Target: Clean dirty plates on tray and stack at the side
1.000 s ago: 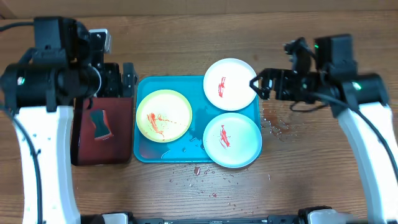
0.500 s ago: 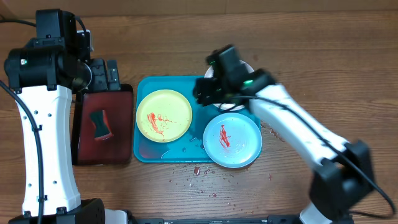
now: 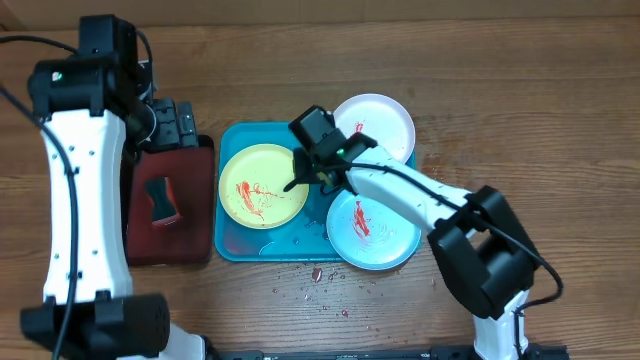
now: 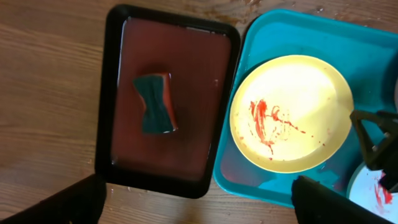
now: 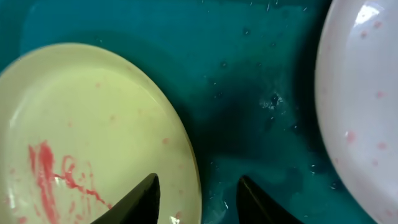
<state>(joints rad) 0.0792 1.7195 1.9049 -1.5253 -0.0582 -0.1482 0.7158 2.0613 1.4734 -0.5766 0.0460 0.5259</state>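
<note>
Overhead, my right gripper (image 3: 296, 180) has swung from the white plate (image 3: 385, 125) to the yellow-green plate (image 3: 262, 186) on the tray (image 3: 232, 243). Its narrowing jaws straddle that rim, not yet clamped, so a lift looks next.

On my overhead feed the tray (image 3: 232, 243) sits mid-frame: left plate (image 3: 262, 188) inside it, upper plate (image 3: 385, 125) and lower plate (image 3: 388, 238) overhanging its right corners. Just left, a smaller tray (image 3: 190, 235) holds a sponge (image 3: 160, 198).
</note>
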